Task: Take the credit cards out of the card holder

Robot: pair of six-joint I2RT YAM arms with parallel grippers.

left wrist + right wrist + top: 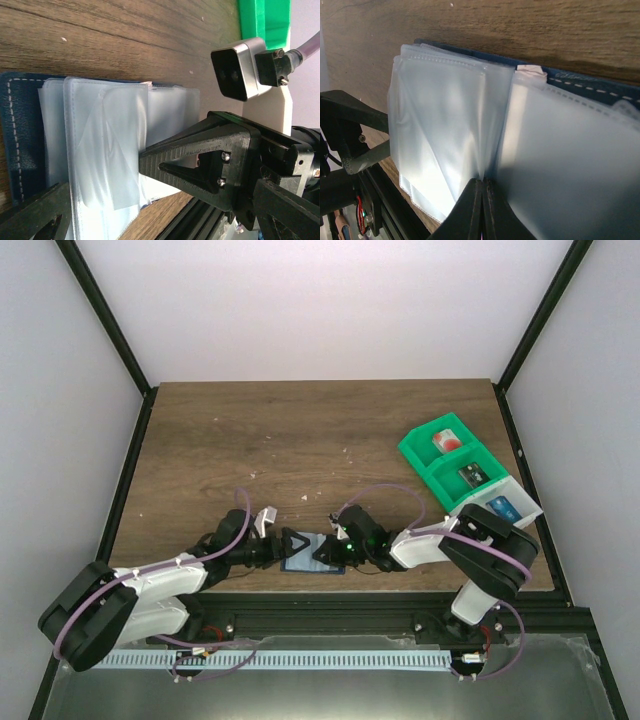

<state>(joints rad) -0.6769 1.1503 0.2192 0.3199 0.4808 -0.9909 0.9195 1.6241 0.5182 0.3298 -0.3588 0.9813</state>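
Credit cards (447, 441) lay in bins (410, 450), card holder (312, 562) seemingly emptied; right fingers (468, 210) pinched its sleeve, left fingers (35, 215) spread.

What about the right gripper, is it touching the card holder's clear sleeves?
Touching. The right wrist view shows the right gripper with its jaws shut, pinching a clear sleeve of the card holder at the fold.

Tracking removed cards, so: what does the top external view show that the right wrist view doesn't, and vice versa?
Only top external: red card and dark card in the green bin, blue card in the white bin. Only right wrist: clear sleeves fanned open, white stitching. Both: the navy card holder, with left gripper and right gripper at it.
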